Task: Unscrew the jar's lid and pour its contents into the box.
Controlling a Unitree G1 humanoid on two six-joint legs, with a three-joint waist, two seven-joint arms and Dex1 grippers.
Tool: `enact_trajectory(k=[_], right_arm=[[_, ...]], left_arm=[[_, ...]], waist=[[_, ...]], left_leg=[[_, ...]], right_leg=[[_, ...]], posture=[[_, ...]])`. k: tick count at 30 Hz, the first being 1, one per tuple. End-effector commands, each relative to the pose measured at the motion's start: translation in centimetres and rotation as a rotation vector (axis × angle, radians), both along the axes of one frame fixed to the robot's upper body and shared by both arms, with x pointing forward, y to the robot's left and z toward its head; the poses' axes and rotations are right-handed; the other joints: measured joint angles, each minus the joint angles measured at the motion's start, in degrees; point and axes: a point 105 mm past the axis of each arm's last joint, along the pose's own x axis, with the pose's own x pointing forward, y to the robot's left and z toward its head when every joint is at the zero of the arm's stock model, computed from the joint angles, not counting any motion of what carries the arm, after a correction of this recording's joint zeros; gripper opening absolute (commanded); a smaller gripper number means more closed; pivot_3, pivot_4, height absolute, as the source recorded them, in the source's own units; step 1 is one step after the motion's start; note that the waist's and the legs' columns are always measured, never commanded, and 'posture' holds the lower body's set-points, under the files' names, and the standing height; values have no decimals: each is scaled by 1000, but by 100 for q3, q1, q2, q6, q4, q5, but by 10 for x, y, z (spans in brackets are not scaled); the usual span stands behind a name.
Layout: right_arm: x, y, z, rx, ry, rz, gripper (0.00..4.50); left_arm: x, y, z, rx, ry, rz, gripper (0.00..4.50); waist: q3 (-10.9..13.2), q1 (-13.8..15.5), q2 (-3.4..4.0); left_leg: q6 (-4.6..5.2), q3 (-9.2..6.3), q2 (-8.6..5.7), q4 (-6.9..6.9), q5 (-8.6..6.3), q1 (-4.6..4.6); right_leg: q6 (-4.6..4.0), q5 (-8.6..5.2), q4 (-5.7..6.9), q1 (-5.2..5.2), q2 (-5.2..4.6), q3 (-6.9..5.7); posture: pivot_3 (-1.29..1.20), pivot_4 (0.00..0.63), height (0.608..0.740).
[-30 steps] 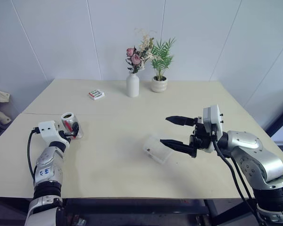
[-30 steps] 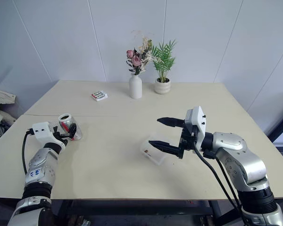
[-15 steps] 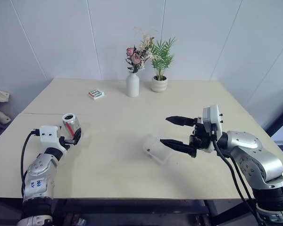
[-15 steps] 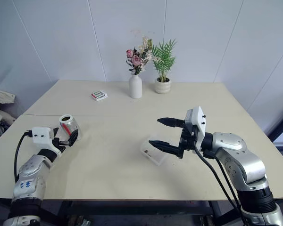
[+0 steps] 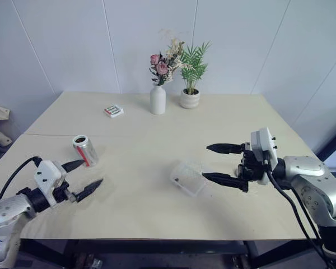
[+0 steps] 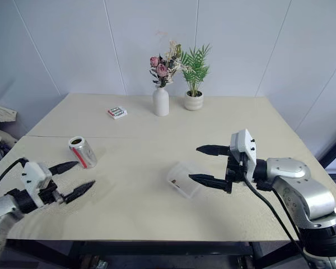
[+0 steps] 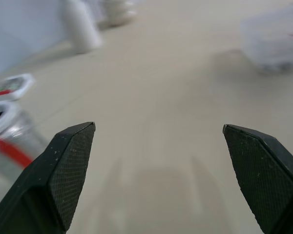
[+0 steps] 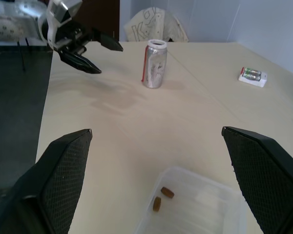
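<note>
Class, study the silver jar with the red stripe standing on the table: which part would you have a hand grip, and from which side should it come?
Grip the jar around its cylindrical side wall, about mid-height. It stands upright with its rim on top, so a level approach suits it. The open left hand lies nearest, so it would probably best come from that near side.

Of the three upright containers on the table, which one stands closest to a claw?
The silvery jar with the red stripe, just beyond the left claw. The white flower vase and the small plant pot stand at the table's far edge.

The left gripper [image 5: 83,175] has let go of the jar [image 5: 85,150] and drawn back toward the table's [image 5: 157,218] front-left corner — the jar stands alone, upright.
</note>
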Motion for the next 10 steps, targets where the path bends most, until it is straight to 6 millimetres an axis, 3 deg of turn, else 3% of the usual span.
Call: enact_trajectory(k=[1, 5, 10], right_arm=[[-8, -9, 1, -36, -38, -6, 4500], [-13, -16, -9, -53, -30, -46, 4500], [-14, -11, -8, -9, -45, -62, 4500]], left_arm=[[-3, -9, 15, 40, -50, -105, 4469], [1, -17, 22, 35, -80, -133, 4469], [0, -17, 27, 10, -84, -127, 4469]], waist=[[-1, 3, 2], [-1, 10, 1], [-1, -87, 1]], left_leg=[[1, 2, -1, 0, 0, 1], [5, 6, -1, 6, -2, -1], [7, 20, 5, 6, -4, 3]], right_leg=[[0, 0, -1, 1, -1, 1], [3, 1, 0, 3, 1, 4], [34, 17, 10, -4, 12, 17]], posture=[[0, 150, 740], [0, 150, 740], [0, 150, 740]])
